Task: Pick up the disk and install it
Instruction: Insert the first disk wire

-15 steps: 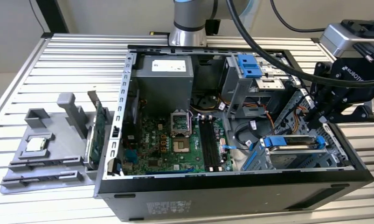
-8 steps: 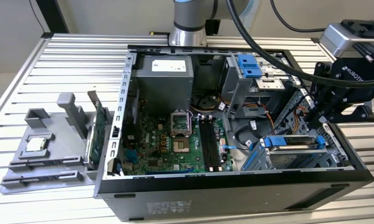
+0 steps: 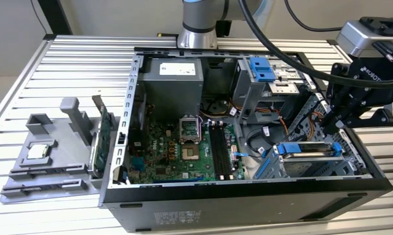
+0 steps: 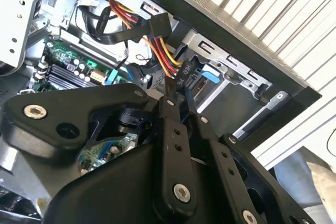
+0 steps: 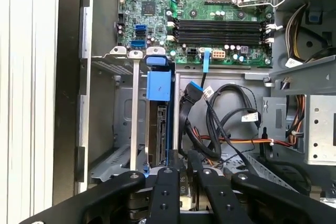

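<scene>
1. The fingers (image 5: 165, 187) are sitting clenched, with only a thin slit showing between them in both wrist views. They are grasping a black cable connector. They are flat black metal bars with round screw heads.
2. The gripper (image 3: 331, 125) is hanging inside the case (image 3: 249, 205) at the exterior view's right, just above one end of the disk (image 3: 309, 151). The tips are covering the meeting point, so I cannot tell whether they are touching it.
3. The disk is standing on edge in the drive bay (image 5: 113, 124). Its silver-grey upper edge is showing between the blue rails (image 5: 159, 85).
4. Judging the step: the pick-up is looking done and installation is in hand. The disk is looking lodged in its slot, possibly not fully home.
5. Any further seating is calling for a straight push along the rails. It is also calling for clearance from the cables (image 5: 220, 108) looping just beside the bay.
6. Materials around the bay:
   - The bay is thin stamped grey steel with punched holes.
   - The rails are smooth moulded plastic.
   - The cables are soft black sheathing with red, yellow and orange leads.
7. Farther out:
   - The green motherboard (image 3: 177, 152) is lying on the case floor.
   - The case is resting on a ribbed aluminium surface (image 3: 72, 54).
   - A grey plastic tray (image 3: 53, 169) is sitting beside the case at the exterior view's left.
</scene>
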You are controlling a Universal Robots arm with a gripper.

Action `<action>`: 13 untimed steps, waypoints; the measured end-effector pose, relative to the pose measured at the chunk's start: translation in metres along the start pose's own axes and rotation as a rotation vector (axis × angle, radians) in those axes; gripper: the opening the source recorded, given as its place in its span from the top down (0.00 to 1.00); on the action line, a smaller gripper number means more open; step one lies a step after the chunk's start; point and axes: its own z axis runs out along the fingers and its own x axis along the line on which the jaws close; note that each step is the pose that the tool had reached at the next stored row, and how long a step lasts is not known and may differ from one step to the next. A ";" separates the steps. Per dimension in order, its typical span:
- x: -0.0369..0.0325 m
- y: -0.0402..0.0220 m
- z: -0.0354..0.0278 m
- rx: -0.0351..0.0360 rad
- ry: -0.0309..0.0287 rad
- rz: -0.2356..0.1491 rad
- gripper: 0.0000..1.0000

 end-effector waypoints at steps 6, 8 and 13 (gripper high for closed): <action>0.0040 0.0022 -0.0037 0.0001 0.0001 -0.002 1.00; 0.0057 0.0030 -0.0053 0.0001 0.0002 -0.002 1.00; 0.0124 0.0063 -0.0056 0.0037 0.0004 -0.004 1.00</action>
